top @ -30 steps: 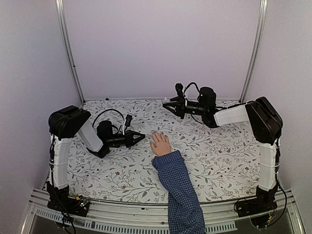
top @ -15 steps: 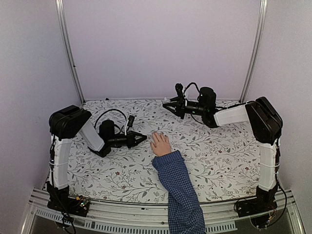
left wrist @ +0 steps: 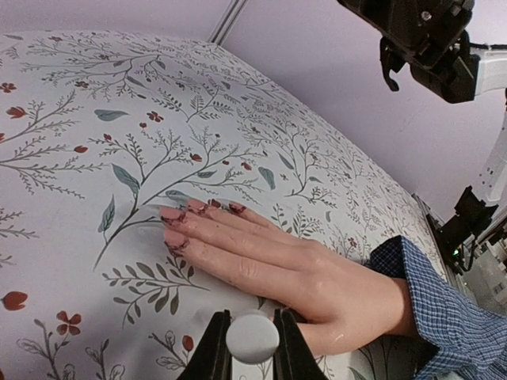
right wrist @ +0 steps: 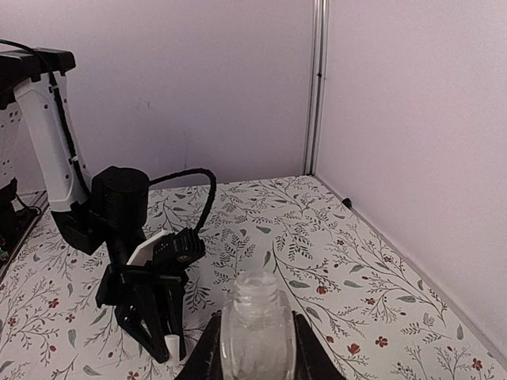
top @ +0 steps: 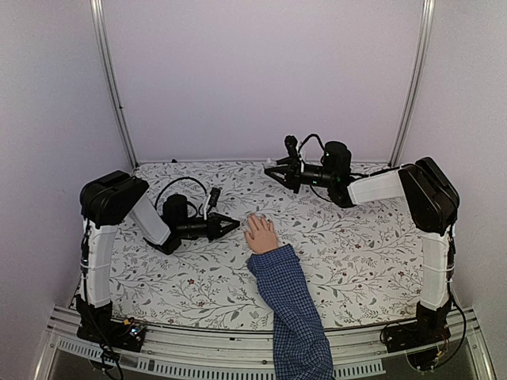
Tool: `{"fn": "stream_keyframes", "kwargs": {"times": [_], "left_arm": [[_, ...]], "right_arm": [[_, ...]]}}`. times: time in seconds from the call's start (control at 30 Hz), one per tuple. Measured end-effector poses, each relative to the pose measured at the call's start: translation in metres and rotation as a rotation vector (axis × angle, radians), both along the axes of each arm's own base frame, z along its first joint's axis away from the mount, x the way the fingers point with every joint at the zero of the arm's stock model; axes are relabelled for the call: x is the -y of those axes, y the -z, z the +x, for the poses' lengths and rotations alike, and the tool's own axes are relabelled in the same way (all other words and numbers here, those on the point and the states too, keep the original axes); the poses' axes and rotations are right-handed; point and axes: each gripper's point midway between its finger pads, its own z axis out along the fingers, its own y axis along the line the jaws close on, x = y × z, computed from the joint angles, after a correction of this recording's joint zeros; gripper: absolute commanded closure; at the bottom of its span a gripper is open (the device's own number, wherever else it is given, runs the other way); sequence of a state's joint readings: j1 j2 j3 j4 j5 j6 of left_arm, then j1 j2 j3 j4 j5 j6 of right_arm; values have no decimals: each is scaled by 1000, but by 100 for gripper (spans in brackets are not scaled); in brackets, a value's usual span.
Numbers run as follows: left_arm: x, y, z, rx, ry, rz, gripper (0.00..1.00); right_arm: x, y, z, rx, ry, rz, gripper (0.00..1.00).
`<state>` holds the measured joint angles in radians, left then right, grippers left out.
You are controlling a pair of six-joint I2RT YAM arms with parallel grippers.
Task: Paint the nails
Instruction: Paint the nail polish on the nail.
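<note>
Nails [left wrist: 173,215] sit at the tips of a pale hand [left wrist: 273,273] that lies flat, palm down, on the floral desk [left wrist: 71,142], just left of centre in the left wrist frame. They carry dark reddish patches that look uneven, some of it reaching the skin. A blue checked sleeve [left wrist: 444,309] runs off to the lower right. In the top view the hand is at mid-frame, tips pointing up and slightly left.

Left fingers [left wrist: 215,352], at the bottom edge of that frame, are narrow and clamped on a white round cap [left wrist: 252,338], probably the brush handle. The bristles are hidden below it. In the top view these fingers are just beside the hand on its left, not touching it.

Right fingers [right wrist: 207,352] are closed on a clear bottle [right wrist: 255,324], held upright in the air well apart from the hand, in the upper middle of the top view. Its neck looks uncapped.

The step in hand appears to be the painting itself, between strokes, with colour on several nails but none neatly covered. The next move calls for bringing the brush low over one patchy nail. It should then be drawn lightly from base to tip, keeping off the skin. If the brush is dry, it first needs a dip at the bottle.
</note>
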<state>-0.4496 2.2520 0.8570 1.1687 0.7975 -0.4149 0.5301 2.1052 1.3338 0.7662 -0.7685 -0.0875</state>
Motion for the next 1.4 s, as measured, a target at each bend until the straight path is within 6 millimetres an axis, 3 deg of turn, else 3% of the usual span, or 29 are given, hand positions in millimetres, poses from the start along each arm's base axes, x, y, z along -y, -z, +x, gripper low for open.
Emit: {"fn": "stream_keyframes", "kwargs": {"times": [0.97, 1.4], "left_arm": [[3, 11, -3, 14, 15, 50, 100], [2, 13, 5, 25, -19, 71, 100]], "right_arm": [[0, 0, 0, 2, 0, -1, 100], [0, 0, 0, 2, 0, -2, 100]]}}
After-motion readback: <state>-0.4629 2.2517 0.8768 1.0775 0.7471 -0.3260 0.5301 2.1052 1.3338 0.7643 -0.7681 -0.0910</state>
